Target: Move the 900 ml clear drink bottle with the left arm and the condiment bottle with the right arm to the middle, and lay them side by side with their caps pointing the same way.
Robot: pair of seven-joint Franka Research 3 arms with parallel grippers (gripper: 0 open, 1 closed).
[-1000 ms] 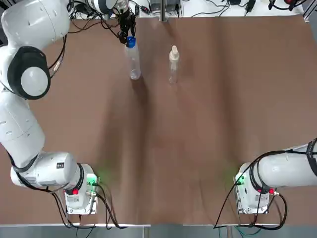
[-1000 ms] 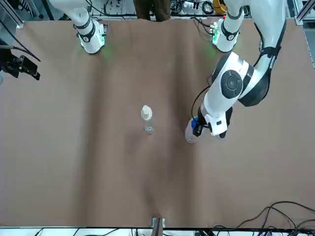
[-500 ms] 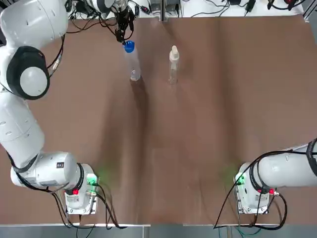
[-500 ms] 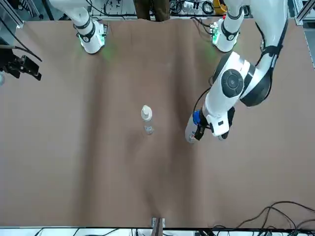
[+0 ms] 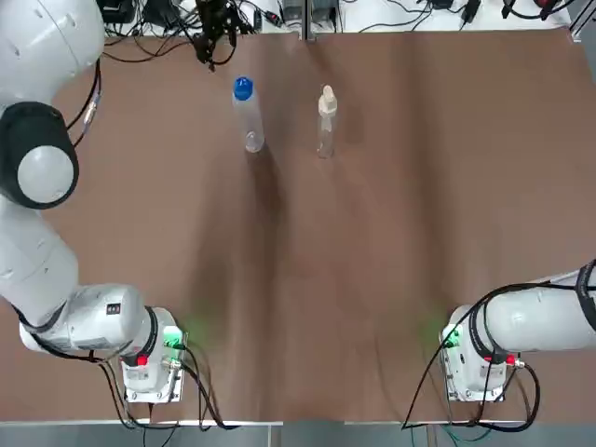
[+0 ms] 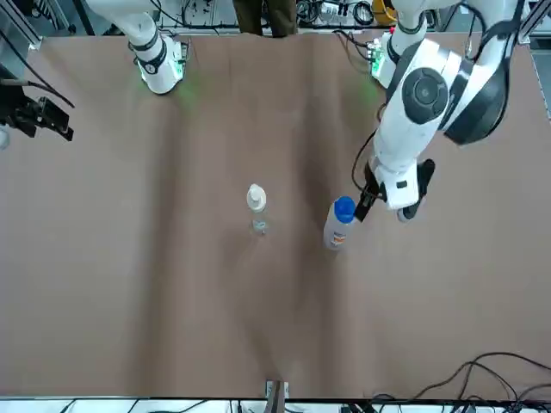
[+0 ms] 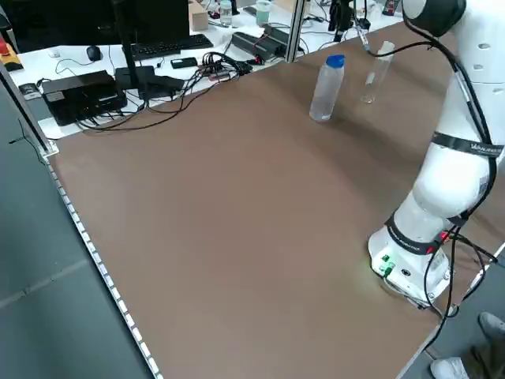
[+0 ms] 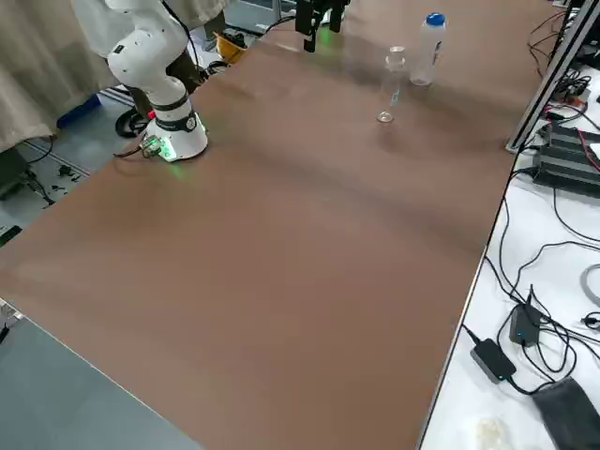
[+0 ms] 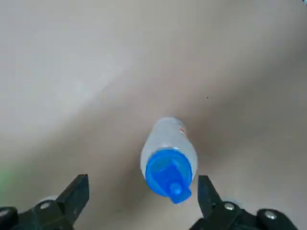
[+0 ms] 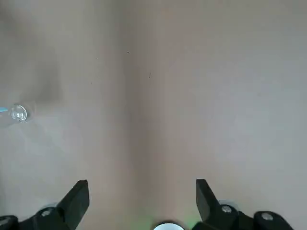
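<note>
Left gripper [image 9: 141, 191], jaws spread, near the drink bottle [image 5: 248, 116] — seemingly empty, so light and tippy; grasp mid-body. Right gripper [image 10: 142, 191], jaws spread, idles far from the condiment bottle [image 5: 325, 121].

The setting is a robotics laboratory: a brown-covered table [image 7: 237, 205] edged by a keyboard [image 7: 162, 47], loose cables [image 7: 189, 79], a power adapter [image 8: 491, 357] and aluminium framing [image 8: 555, 64].

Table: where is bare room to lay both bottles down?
Bare: the whole middle of the table, from the arm bases up to the upright clear drink bottle and condiment bottle. Crowded: the far edge, with both bottles and the open left gripper near them. The right gripper sits parked at the right edge.
</note>
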